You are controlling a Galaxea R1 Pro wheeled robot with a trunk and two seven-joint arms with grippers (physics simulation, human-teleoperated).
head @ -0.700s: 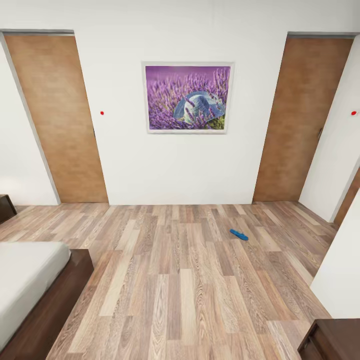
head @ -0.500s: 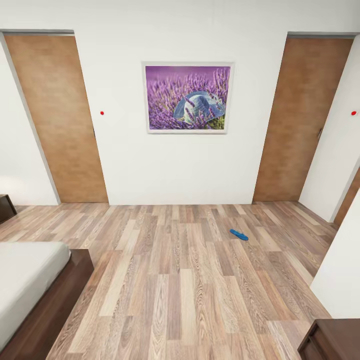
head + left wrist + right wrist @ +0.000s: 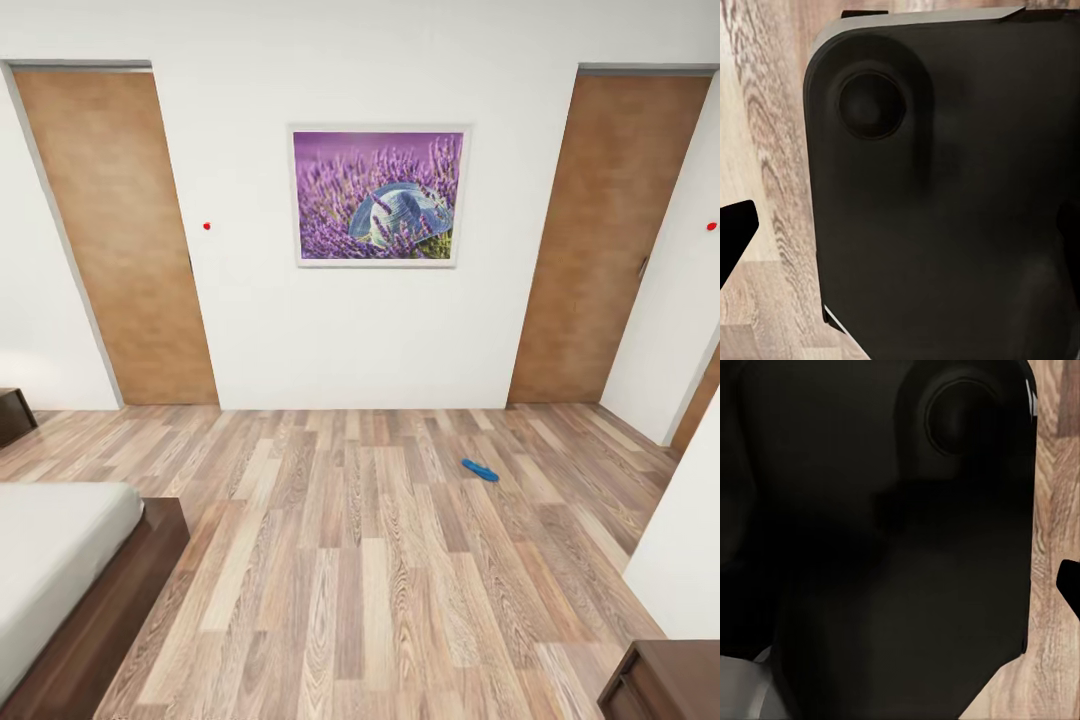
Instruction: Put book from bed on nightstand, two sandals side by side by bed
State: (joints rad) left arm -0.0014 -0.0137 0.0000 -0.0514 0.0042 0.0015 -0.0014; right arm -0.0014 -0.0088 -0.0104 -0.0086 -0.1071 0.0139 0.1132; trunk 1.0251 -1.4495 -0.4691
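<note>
White bedroom wall (image 3: 250, 330) with the lavender picture (image 3: 377, 195) and two brown doors faces me across bare plank floor (image 3: 350, 560), the bed (image 3: 60, 560) cutting into my lower left. One blue sandal (image 3: 480, 470) lies alone mid-floor, well apart from the bed, and with no book or second sandal before me I judge the whole task undone. Both wrist cameras stare at dark robot housing (image 3: 945, 195), so I cannot tell whether either pincer is apart or together.
</note>
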